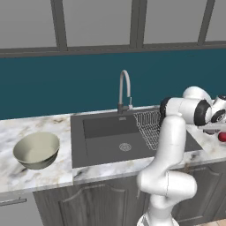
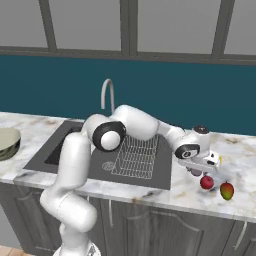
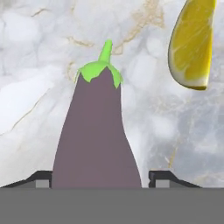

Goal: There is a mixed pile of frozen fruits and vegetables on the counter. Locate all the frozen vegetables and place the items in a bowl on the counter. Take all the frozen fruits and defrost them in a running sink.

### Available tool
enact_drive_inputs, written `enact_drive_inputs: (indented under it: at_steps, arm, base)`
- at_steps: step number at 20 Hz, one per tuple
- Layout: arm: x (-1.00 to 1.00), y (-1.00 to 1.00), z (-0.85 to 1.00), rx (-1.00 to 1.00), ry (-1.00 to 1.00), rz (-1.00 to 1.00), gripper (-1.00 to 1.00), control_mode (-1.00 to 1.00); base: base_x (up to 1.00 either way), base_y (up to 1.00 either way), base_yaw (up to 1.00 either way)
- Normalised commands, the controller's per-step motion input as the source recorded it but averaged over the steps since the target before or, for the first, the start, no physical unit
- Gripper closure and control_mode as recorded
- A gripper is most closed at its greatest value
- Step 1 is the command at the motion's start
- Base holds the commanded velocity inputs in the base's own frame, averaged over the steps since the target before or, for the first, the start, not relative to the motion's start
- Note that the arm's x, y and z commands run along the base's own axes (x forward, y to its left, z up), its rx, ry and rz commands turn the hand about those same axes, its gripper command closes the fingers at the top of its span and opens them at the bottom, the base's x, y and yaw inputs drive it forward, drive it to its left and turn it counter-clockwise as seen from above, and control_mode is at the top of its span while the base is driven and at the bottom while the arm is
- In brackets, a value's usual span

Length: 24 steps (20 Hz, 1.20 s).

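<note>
Fingertips were seen spread either side of the eggplant, jaws open and not yet clamped, with the gripper low over the marble counter right of the sink. A yellow wedge lay just beside it, and a red fruit and an orange-red one sat nearby. For a clean pick, the thick body should be kept centred before closing, the wedge left untouched, then carried across the sink to the bowl at far left.
</note>
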Motion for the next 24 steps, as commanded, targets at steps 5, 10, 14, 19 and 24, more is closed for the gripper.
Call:
enact_drive_inputs:
  at_steps: [5, 10, 14, 19, 24]
  arm:
    - [-0.47, 0.81, 0.0, -0.01, -0.01, 0.01, 1.0, -1.0]
    - [-0.65, 1.0, 0.17, -0.11, -0.12, 0.06, 1.0, -1.0]
    - [-0.34, 1.0, 0.87, -0.29, -0.25, 0.08, 1.0, -1.0]
    - [-0.33, 1.0, 1.0, -0.24, -0.11, 0.1, 1.0, -1.0]
    - [-0.39, 1.0, 1.0, -0.03, 0.04, 0.07, 1.0, -1.0]
  base:
    - [0.0, 0.0, 0.0]
    - [0.0, 0.0, 0.0]
    - [0.0, 0.0, 0.0]
    - [0.0, 0.0, 0.0]
    - [0.0, 0.0, 0.0]
